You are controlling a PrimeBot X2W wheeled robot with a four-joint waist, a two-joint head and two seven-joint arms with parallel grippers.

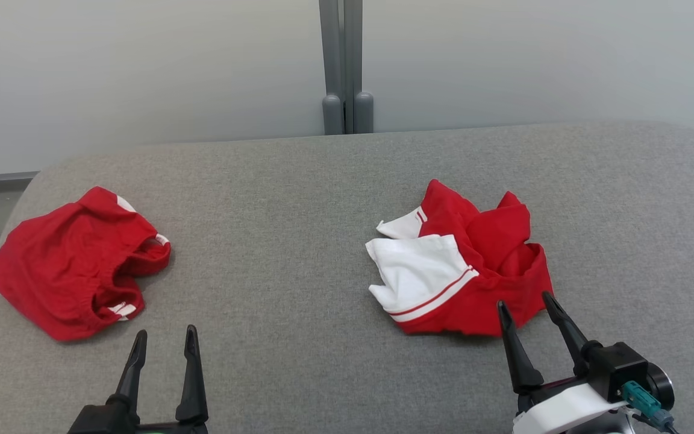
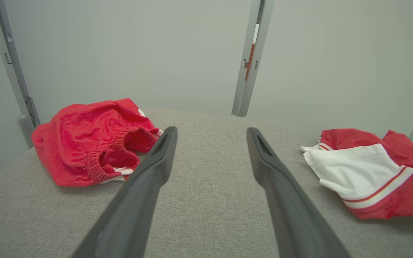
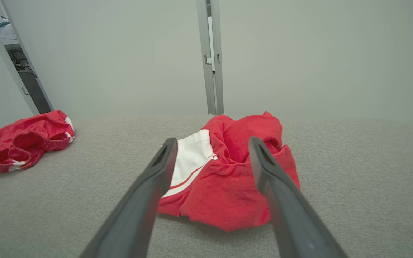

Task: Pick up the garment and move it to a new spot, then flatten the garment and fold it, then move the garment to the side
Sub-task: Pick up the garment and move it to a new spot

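Grey woven cloth covered the table [image 1: 275, 241], and on its right half lay the red-and-white garment [image 1: 473, 265], crumpled in a loose heap; a white panel edged with thin red stripes faced the middle of the table, while bunched red folds rose behind it. Well apart from it, on the left half near the table's rounded corner, sat a pair of red shorts [image 1: 64, 265], rumpled, with the gathered waistband and a leg opening gaping towards the centre; small white trims showed at its edges.

In the head view the right gripper [image 1: 525, 300] stood at the near edge of the red-and-white garment, its two dark fingers spread apart with nothing between them; their tips overlapped the red hem, though whether they touched the cloth I could not tell. In the right wrist view the same heap lay straight ahead between those fingers.

The left gripper [image 1: 165, 331] hung over bare grey cloth just right of the red shorts, its fingers likewise parted and empty. Behind the table stood pale wall panels [image 1: 142, 72], joined by a grey post [image 1: 347, 60].
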